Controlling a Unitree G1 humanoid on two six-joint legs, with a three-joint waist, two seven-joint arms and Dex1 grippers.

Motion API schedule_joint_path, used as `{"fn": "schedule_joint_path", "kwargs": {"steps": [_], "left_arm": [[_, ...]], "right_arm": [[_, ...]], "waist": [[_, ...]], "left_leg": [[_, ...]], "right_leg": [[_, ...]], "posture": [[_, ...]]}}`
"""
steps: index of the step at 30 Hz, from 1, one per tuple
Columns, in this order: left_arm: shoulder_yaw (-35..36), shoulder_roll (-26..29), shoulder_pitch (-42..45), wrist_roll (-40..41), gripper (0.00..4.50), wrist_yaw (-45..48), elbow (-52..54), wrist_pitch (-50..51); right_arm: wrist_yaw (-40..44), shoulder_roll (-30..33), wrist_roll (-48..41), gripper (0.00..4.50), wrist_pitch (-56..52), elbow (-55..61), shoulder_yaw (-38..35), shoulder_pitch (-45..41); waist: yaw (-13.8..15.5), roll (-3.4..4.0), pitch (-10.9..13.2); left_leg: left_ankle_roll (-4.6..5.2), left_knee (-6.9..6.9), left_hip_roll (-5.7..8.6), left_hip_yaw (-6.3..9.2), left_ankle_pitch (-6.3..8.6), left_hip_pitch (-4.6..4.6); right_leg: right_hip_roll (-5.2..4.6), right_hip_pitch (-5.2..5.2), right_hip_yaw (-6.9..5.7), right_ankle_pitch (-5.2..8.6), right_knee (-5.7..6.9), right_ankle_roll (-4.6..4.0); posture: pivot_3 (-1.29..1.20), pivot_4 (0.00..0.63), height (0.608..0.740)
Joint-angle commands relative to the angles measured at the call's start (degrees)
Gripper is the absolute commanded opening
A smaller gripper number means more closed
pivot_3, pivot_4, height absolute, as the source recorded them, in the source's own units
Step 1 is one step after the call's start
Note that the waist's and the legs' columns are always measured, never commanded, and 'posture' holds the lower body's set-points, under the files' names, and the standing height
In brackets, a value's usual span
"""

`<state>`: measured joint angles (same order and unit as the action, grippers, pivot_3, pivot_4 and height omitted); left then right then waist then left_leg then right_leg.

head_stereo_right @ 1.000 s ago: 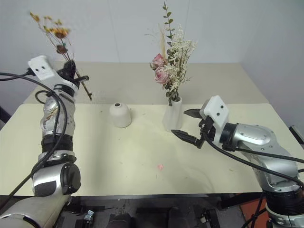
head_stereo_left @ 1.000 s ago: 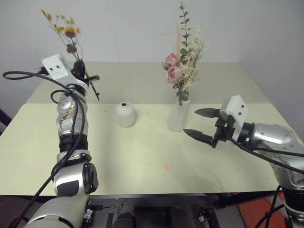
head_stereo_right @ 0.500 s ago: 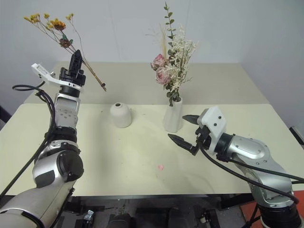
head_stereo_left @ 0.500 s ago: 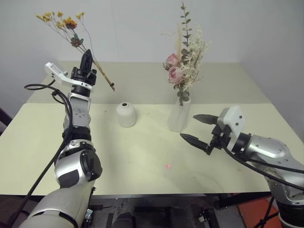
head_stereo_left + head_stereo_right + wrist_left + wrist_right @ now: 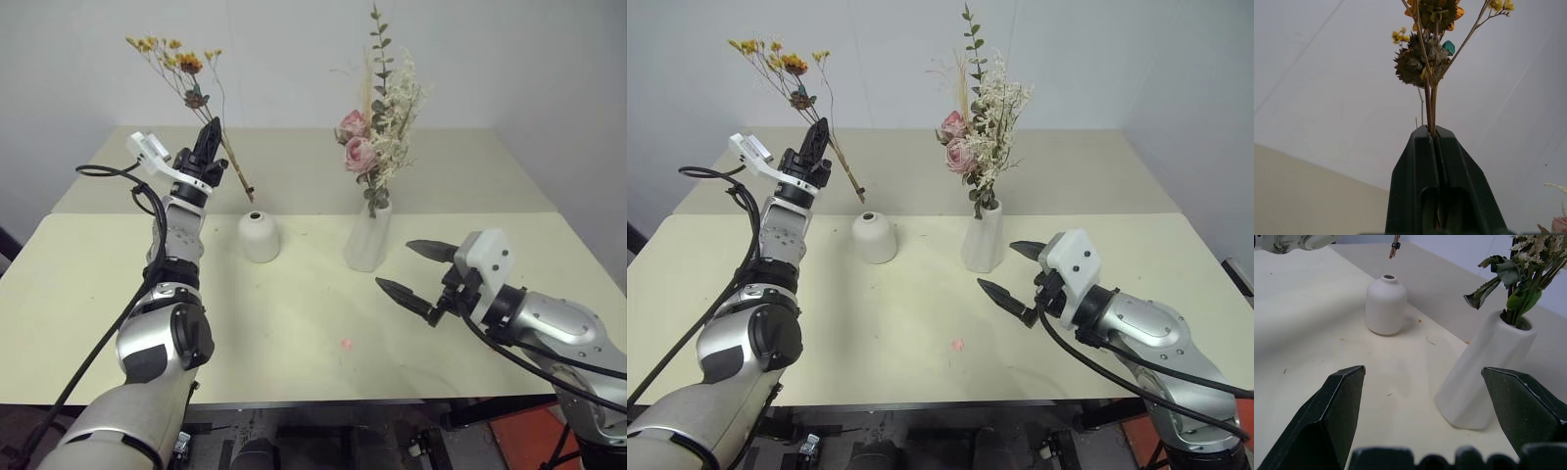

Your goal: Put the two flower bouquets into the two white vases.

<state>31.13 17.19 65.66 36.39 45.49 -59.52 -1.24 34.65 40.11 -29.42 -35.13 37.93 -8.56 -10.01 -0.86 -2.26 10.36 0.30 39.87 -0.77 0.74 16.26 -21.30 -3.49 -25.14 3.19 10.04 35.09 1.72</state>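
The left gripper (image 5: 210,136) is raised above the table (image 5: 294,323), its two fingers pressed together on the thin stems of the orange-yellow dried bunch (image 5: 186,73); in the left wrist view the stems (image 5: 1429,105) emerge from between the closed fingertips. The bunch is tilted: the flower heads lie toward 11 o'clock from the gripper, and the cut stem ends (image 5: 251,194) project toward 5 o'clock, hanging just above and slightly behind the mouth of the short round vase (image 5: 260,237), not yet inside it. The tall slanted vase (image 5: 369,238) stands at 3 o'clock from the short round vase, apart from it, and holds the pink rose bouquet (image 5: 380,127) upright. The right gripper (image 5: 418,273) hovers over the table at 4 o'clock from the tall slanted vase, near but clear of it, fingers spread wide and empty.
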Motion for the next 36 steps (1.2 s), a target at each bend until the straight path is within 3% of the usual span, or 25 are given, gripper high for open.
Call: {"fn": "schedule_joint_path", "kwargs": {"steps": [1, 18, 32, 36], "left_arm": [[-0.93, 0.66, -0.29, -1.27, 0.04, 1.45, 0.55, -1.66], [-0.36, -0.22, -0.51, -3.61, 0.04, 0.25, -4.5, -5.86], [4.18, -0.2, 1.88, -0.38, 0.04, -2.3, -6.16, -4.29], [1.7, -0.75, 0.62, -3.43, 0.04, -1.65, -5.68, -6.76]], "right_arm": [[-0.11, 0.71, 0.5, 4.5, 1.22, 0.76, -1.25, -1.12], [-0.33, 0.31, 0.97, 4.5, 1.03, 1.23, -0.87, -1.65], [-1.0, 0.31, 0.84, 4.5, 0.67, 1.48, -1.16, -1.53], [-1.01, 0.17, 0.85, 4.5, 0.86, 1.22, -1.02, -1.73]], "waist": [[0.0, 0.0, 0.0], [0.05, 0.0, 0.0], [0.02, 0.0, 0.0], [0.05, 0.0, 0.0]], "left_leg": [[0.0, 0.0, 0.0, 0.0, 0.0, 0.01], [0.0, 0.0, 0.0, 0.0, 0.0, 0.01], [0.0, 0.0, 0.0, 0.0, 0.0, 0.01], [0.0, 0.0, 0.0, 0.0, 0.0, 0.01]], "right_leg": [[0.0, 0.0, 0.0, 0.0, 0.0, 0.0], [0.0, 0.01, 0.0, 0.0, 0.01, 0.0], [0.0, 0.01, 0.0, 0.0, 0.01, 0.01], [0.0, 0.01, 0.0, 0.0, 0.01, 0.01]], "posture": [[0.0, 0.15, 0.74], [0.0, 0.15, 0.74], [0.0, 0.15, 0.74], [0.0, 0.15, 0.74]]}}
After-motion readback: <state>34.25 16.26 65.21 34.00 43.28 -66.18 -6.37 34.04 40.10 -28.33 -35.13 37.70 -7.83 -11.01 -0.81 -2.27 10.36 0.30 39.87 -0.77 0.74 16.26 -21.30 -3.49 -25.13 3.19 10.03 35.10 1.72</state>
